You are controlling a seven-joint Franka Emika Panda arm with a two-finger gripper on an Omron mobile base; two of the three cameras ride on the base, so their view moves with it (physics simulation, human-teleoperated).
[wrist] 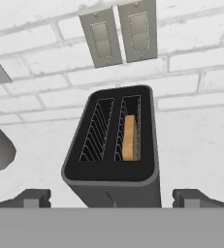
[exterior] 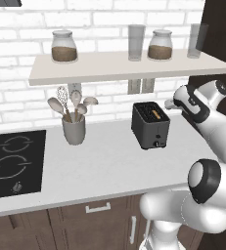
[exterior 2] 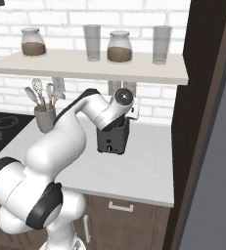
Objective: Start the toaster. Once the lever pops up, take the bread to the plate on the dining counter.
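So the gripper is spread wide open with nothing in it, its two dark tips sitting apart on either side of the boxy matte-black toaster right below. A thin golden-brown bread slice stands upright in one of the two wire-ribbed slots, the other slot bare. The toaster stands on a smooth white tabletop against white brick, with a round grey utensil cup well off to its side.

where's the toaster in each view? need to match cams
Left base view: toaster right of centre on the worktop, right of the utensil cup.
Right base view: toaster at centre, its top hidden behind the arm.
Hand view: toaster centre, seen from above.
Shared landmark: the wall plates behind it.
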